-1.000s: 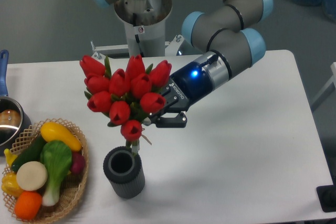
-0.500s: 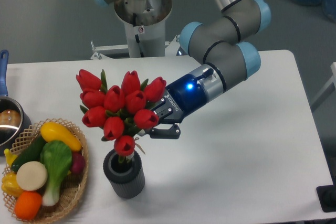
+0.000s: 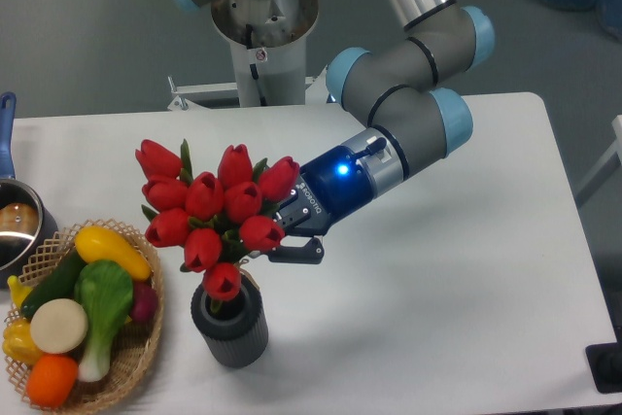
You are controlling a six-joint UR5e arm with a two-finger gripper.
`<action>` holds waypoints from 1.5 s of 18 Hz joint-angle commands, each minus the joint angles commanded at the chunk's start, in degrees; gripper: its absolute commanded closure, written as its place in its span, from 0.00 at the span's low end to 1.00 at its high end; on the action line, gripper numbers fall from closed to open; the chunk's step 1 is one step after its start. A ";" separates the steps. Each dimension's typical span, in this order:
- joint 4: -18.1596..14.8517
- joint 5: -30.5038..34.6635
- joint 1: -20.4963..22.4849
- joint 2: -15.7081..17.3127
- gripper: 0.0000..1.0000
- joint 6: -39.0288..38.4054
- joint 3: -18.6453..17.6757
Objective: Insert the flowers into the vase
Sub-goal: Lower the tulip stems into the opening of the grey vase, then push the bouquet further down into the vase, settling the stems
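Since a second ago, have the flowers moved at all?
Yes. The flowers, held in the claw, have come down and to the left, toward the vase, which stayed put; the lowest bloom now sits at its mouth.

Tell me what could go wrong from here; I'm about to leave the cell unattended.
The bunch of red tulips leans left, with its stems just inside the small ribbed dark grey vase; released now, it might tip the vase. The two-finger gripper is well above the rim but could knock it if lowered. The wicker vegetable basket stands just to the left.
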 joint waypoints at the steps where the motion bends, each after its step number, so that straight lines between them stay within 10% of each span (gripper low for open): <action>1: 0.00 0.00 -0.26 -0.52 0.85 0.00 0.09; 27: 0.09 0.00 -1.50 -7.82 0.85 6.06 -0.35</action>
